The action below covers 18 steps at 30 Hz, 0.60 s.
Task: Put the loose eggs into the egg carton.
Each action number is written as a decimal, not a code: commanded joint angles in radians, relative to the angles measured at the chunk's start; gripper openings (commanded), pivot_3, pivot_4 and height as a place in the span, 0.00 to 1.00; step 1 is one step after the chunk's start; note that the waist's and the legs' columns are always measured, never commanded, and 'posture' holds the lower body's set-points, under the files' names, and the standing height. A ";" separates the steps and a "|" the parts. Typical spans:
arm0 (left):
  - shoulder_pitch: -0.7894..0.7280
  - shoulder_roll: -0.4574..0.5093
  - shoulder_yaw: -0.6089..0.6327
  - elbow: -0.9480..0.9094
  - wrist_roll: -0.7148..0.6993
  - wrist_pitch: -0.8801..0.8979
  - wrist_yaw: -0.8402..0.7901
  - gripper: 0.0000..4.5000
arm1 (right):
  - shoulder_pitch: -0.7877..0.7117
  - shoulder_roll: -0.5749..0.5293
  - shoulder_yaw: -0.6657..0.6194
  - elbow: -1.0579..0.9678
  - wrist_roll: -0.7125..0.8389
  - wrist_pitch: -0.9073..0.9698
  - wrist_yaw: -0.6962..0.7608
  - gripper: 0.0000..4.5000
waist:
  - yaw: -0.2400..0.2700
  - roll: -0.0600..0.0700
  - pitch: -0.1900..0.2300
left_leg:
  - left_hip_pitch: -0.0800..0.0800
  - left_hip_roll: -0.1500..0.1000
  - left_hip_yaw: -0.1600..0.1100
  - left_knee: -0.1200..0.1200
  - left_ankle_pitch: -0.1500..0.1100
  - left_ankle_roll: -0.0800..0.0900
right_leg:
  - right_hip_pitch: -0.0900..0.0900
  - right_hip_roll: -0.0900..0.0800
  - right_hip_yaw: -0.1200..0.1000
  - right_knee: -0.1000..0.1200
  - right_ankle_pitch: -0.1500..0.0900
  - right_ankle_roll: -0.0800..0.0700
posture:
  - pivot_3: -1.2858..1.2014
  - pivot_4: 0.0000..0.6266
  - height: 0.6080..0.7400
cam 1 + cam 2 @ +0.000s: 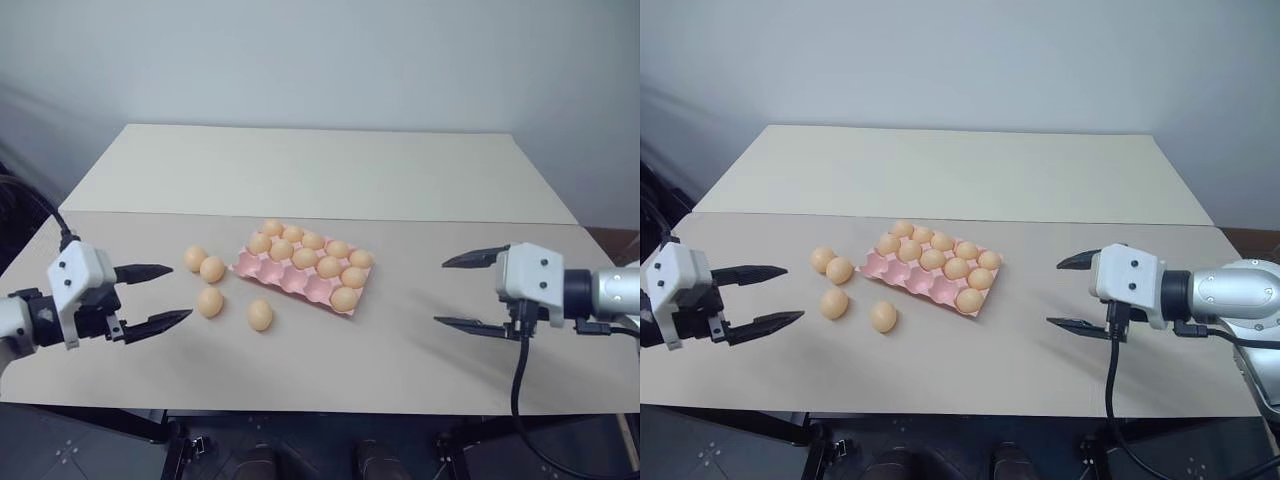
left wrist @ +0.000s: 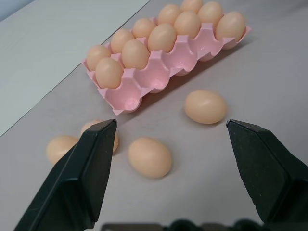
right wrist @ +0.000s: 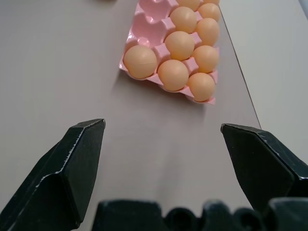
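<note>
The pink egg carton lies at the table's middle, with several orange-tan eggs in its cups and its near row of cups bare but for an egg at the right end. Several loose eggs lie on the table to its left: two touching, one nearer me, and one by the carton's near edge. My left gripper hovers open left of the loose eggs, pointing at them, nothing between its fingers. In the left wrist view the loose eggs lie ahead of the open fingers. My right gripper stands open right of the carton, holding nothing.
The eggs rest on a beige table, and a second, lighter table adjoins it behind, along a seam. A grey wall rises beyond. A black cable hangs from the right wrist over the near table edge.
</note>
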 commanded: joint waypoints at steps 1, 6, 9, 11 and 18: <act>-0.013 0.014 -0.029 0.027 0.011 -0.031 -0.036 0.88 | -0.101 0.024 0.066 -0.049 0.047 0.135 -0.066 1.00 | -0.003 0.000 0.000 | 0.000 0.000 0.000 0.000 0.000 0.000 | 0.000 0.000 0.000 0.000 0.000 0.000 | 0.52 0.24 1.00; -0.051 0.042 -0.058 0.094 0.032 -0.048 -0.071 0.88 | -0.233 0.135 0.217 -0.085 0.063 0.249 -0.133 1.00 | -0.004 0.000 0.000 | -0.001 0.000 0.000 0.000 0.000 0.000 | -0.001 0.000 0.000 0.000 0.000 0.000 | 0.52 0.24 1.00; -0.062 0.055 -0.055 0.119 0.035 -0.056 -0.087 0.88 | -0.325 0.248 0.333 -0.089 0.044 0.299 -0.188 1.00 | -0.007 0.000 0.000 | -0.002 0.000 0.000 0.000 0.000 0.000 | -0.003 0.000 0.000 0.000 0.000 0.000 | 0.52 0.24 1.00; -0.063 0.063 -0.059 0.133 0.043 -0.061 -0.095 0.88 | -0.373 0.318 0.400 -0.070 0.018 0.307 -0.213 1.00 | -0.007 0.000 0.000 | -0.002 0.000 -0.001 0.000 0.000 0.000 | -0.003 0.000 0.000 0.000 0.000 0.000 | 0.52 0.24 1.00; -0.035 0.060 -0.045 0.118 0.055 -0.061 -0.095 0.88 | -0.511 0.559 0.609 0.103 -0.100 0.269 -0.265 1.00 | -0.015 0.000 0.000 | -0.002 0.000 -0.001 0.000 0.000 0.000 | -0.003 0.000 0.000 0.001 0.000 0.000 | 0.52 0.24 1.00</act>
